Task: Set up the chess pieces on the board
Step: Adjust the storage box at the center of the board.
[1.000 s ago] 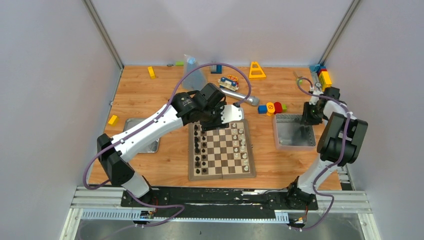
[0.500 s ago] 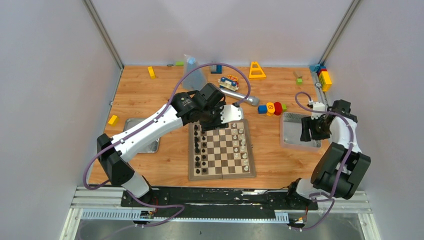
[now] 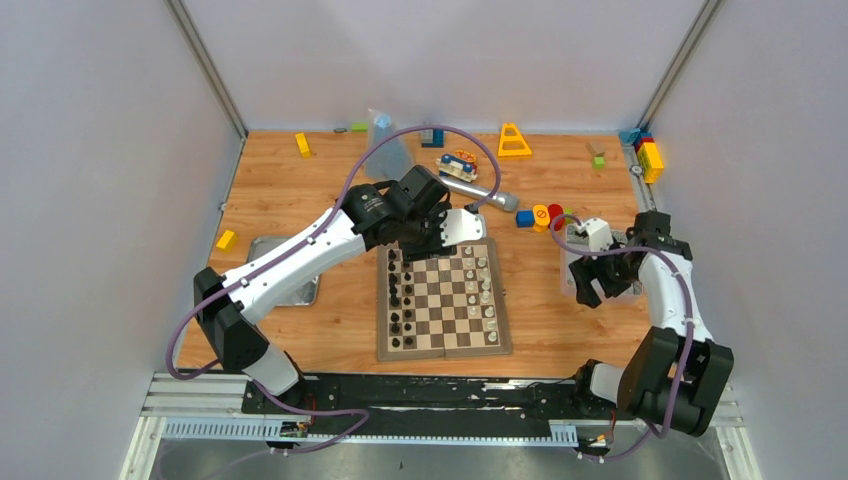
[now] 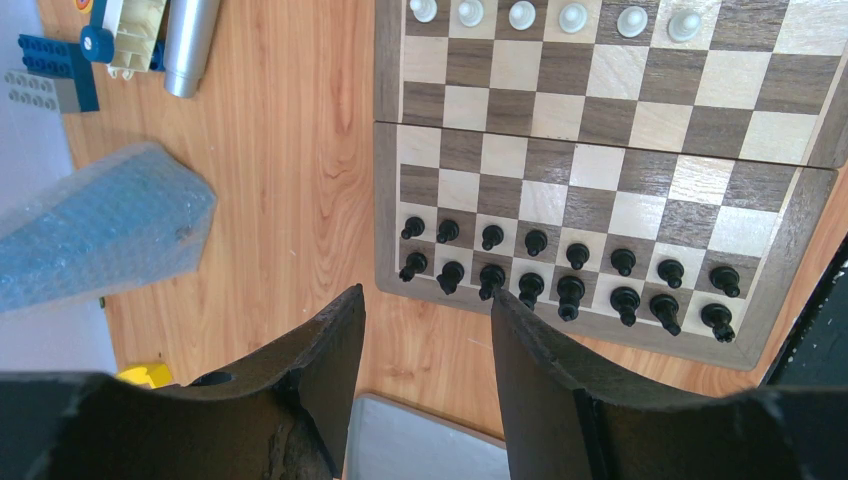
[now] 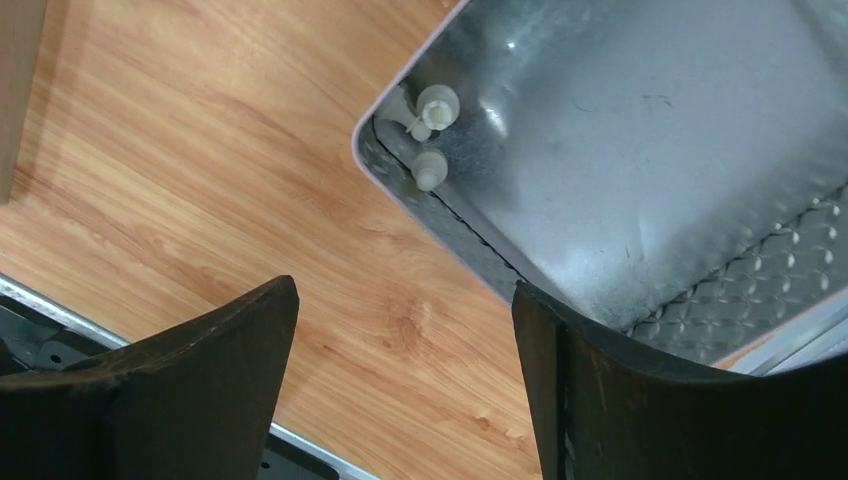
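Since a second ago my right arm has swung from the far side of the tin [image 5: 640,140] round to its near corner, and the right gripper [image 5: 405,295] has spread. Its jaws now stand wide apart with nothing between them, over bare table [image 5: 200,150] just beside the tin's rim. At least two white chess pieces [image 5: 438,100] lie tucked in that corner of the tin, touching its wall. My left arm has not shifted. The left gripper [image 4: 425,305] hangs above the edge of the board [image 4: 600,120], with its jaws parted and empty. Below it, two rows of black pieces [image 4: 575,285] stand along that side. More white chess pieces stand in a row along the opposite side of the board.
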Available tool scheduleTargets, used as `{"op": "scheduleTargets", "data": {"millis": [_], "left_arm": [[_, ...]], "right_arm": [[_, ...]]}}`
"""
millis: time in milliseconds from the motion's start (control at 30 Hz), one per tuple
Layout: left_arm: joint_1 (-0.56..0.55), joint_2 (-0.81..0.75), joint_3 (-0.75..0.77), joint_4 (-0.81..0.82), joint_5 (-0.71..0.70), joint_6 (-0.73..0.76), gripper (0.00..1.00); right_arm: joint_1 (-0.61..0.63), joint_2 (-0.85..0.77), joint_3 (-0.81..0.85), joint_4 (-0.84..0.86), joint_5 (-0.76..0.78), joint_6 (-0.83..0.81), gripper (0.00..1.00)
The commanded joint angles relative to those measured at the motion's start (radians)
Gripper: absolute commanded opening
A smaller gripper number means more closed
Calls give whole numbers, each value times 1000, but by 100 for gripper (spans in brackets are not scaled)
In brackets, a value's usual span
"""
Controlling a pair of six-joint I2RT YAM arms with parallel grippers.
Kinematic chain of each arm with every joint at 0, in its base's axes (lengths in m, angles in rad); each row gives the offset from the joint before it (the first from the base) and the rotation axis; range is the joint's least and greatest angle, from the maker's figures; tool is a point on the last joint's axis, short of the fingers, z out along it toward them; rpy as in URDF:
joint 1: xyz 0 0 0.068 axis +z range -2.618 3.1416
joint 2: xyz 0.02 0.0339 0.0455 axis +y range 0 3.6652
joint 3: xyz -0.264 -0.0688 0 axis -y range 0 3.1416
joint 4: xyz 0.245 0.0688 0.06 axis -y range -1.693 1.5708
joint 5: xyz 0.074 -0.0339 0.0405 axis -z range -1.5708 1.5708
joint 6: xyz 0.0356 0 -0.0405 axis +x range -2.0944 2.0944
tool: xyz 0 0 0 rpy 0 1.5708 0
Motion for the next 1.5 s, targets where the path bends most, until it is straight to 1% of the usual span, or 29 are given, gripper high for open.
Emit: {"op": "scheduleTargets", "data": {"millis": [0, 267, 367, 567, 633, 733, 800, 833, 867, 900, 933, 1033, 1100, 1133, 1300, 1467], "left_arm": [[6, -27, 11, 17, 5, -3, 58], [7, -33, 4, 23, -3, -3, 57], [8, -32, 2, 23, -4, -2, 57], [11, -31, 1, 26, -5, 3, 58], [12, -32, 2, 25, -5, 4, 58], [13, -38, 1, 22, -5, 3, 58], [16, -42, -2, 21, -5, 5, 57], [15, -44, -3, 21, -5, 5, 57], [15, -47, -4, 22, -5, 6, 57], [16, -49, -5, 23, -5, 6, 57], [16, -51, -5, 23, -4, 6, 57], [18, -53, -2, 23, -2, 5, 58], [18, -54, -2, 22, -1, 5, 57], [19, -55, -3, 21, -1, 4, 58], [20, -51, -6, 21, 3, 0, 58], [21, -53, -14, 22, 4, -3, 58]], "right_arm": [[48, -24, -52, 103, 60, -48, 80], [91, 9, -93, 200, 117, -89, 77], [100, 25, -107, 214, 134, -96, 74], [140, 49, -139, 229, 147, -59, 63], [160, 56, -142, 229, 151, -16, 55], [188, 53, -137, 220, 168, 69, 37], [214, 45, -128, 210, 180, 136, 28], [226, 43, -120, 207, 187, 178, 22], [241, 44, -109, 204, 194, 218, 19], [255, 53, -95, 195, 195, 265, 13], [270, 66, -75, 180, 190, 321, 10], [310, 128, -15, 152, 176, 436, 3], [325, 182, 24, 149, 170, 510, 1], [355, 213, 47, 149, 159, 537, 0], [381, 367, 180, 174, 90, 671, 0], [414, 441, 249, 264, 108, 794, 2]]}}
